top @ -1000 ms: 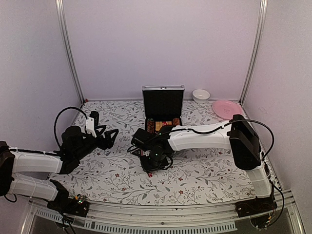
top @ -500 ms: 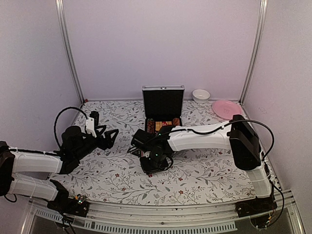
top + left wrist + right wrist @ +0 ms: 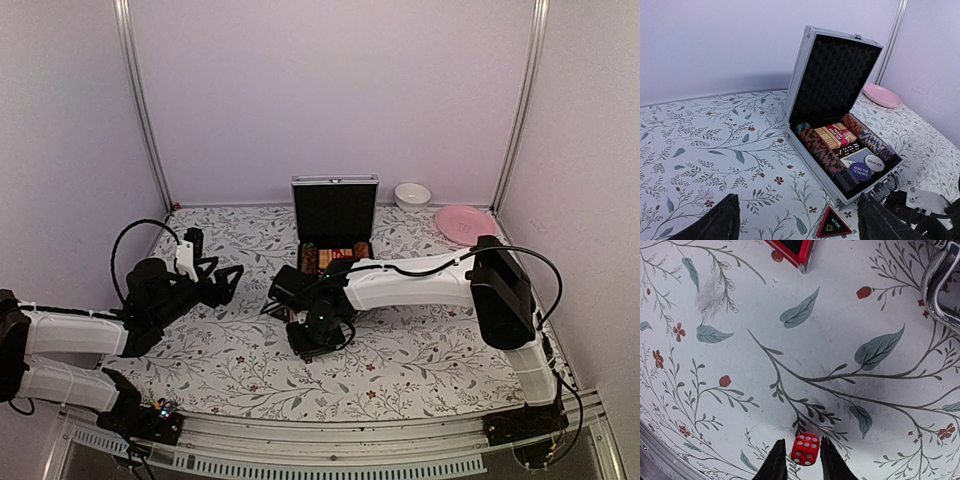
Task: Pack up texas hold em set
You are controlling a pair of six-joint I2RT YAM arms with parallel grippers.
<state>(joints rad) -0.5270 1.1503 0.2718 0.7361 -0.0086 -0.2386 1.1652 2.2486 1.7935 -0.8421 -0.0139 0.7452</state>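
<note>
Honestly, from the top view I could not see the die at all: the wrist of the right arm covered the spot on the counter in front of the case. The right wrist camera showed it, a small red die with white dots, low in the frame. Only the tips of the right jaws were visible there, the rest cut off by the lower border. The black triangular piece was cut off at the upper border, and the metal handle of the case showed at the right border.

Around the die I saw only flowered cloth, and the counter's near edge crossed the lower left corner of that view.

The die sat on the counter between the right jaws, which stood narrow. One tip was just beside it with a thin strip of cloth between, the other so close that I could not tell if it touched.

The left arm was well apart from this. Its left jaws were wide and held nothing, and they looked toward the open case, lid upright, with the poker chips and card pack inside. The triangular piece lay just beside the case's near corner. Small dark pieces next to the cards were too small to name.
</note>
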